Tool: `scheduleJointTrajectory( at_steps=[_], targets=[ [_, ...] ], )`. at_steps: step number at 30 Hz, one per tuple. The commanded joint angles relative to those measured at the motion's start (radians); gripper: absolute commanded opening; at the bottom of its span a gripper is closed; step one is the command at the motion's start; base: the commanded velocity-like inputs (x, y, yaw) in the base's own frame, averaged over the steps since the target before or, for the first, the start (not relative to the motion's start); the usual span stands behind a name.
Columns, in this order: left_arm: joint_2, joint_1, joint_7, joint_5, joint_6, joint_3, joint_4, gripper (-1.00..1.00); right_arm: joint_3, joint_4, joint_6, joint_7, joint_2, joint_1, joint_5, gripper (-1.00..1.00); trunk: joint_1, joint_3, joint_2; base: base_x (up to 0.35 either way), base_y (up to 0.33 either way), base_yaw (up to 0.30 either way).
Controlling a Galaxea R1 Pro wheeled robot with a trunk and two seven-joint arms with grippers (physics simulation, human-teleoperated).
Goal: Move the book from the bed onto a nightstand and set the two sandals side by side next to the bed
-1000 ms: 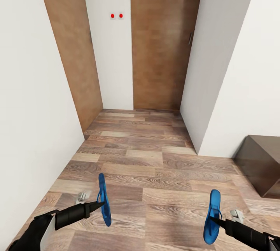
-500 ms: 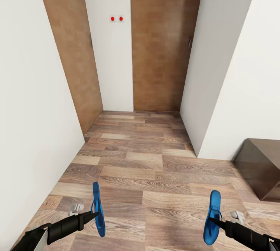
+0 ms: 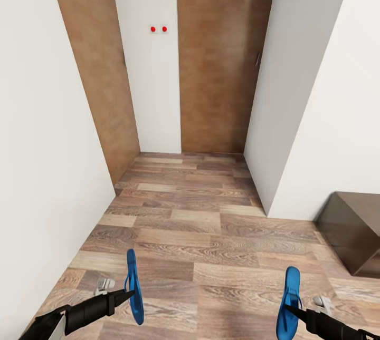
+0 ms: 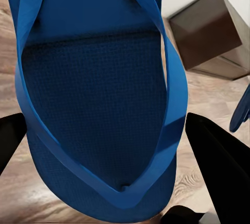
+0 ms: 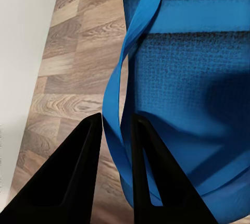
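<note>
I carry both bright blue sandals above the wood-plank floor. My left gripper (image 3: 128, 293) is shut on one sandal (image 3: 132, 269), which hangs on edge. In the left wrist view that sandal (image 4: 99, 78) lies footbed-up between the black fingers (image 4: 219, 172), its thong strap toward the camera. My right gripper (image 3: 289, 308) is shut on the other sandal (image 3: 291, 282). In the right wrist view the fingertips (image 5: 83, 146) pinch its thin strap (image 5: 130, 41). The bed and the book are out of view.
Ahead is a short hallway with white walls, two brown wooden doors (image 3: 221, 66) and two red dots on the wall (image 3: 158, 29). A dark-brown low cabinet (image 3: 353, 229) stands at the right; I cannot tell whether it is a nightstand. A white wall runs close along my left.
The whole picture has slid down a little, so the camera moved. My left arm and its sandal have dropped lower and to the left. The right arm keeps its hold, slightly lower.
</note>
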Motion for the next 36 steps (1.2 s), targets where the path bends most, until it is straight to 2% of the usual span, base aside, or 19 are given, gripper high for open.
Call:
scheduleJointTrajectory(
  at_steps=[1, 26, 36],
  targets=[
    [-0.001, -0.001, -0.005, -0.002, 0.01, 0.005, 0.004, -1.0, -0.002, 0.001, 0.012, 0.006, 0.0, 0.0, -0.005, -1.0, -0.004, 0.002, 0.007, 0.0, 0.0, 0.0],
    [-0.001, -0.001, -0.004, -0.003, 0.01, 0.004, 0.023, -1.0, -0.003, 0.003, 0.011, 0.006, 0.0, 0.0, -0.004, -1.0, -0.1, 0.081, 0.182, 0.0, 0.0, 0.0],
    [-0.001, -0.001, -0.005, -0.003, 0.01, 0.005, 0.023, -1.0, -0.002, 0.003, 0.011, 0.004, 0.0, 0.0, -0.004, -1.0, -0.1, 0.081, 0.182, 0.0, 0.0, 0.086]
  ],
)
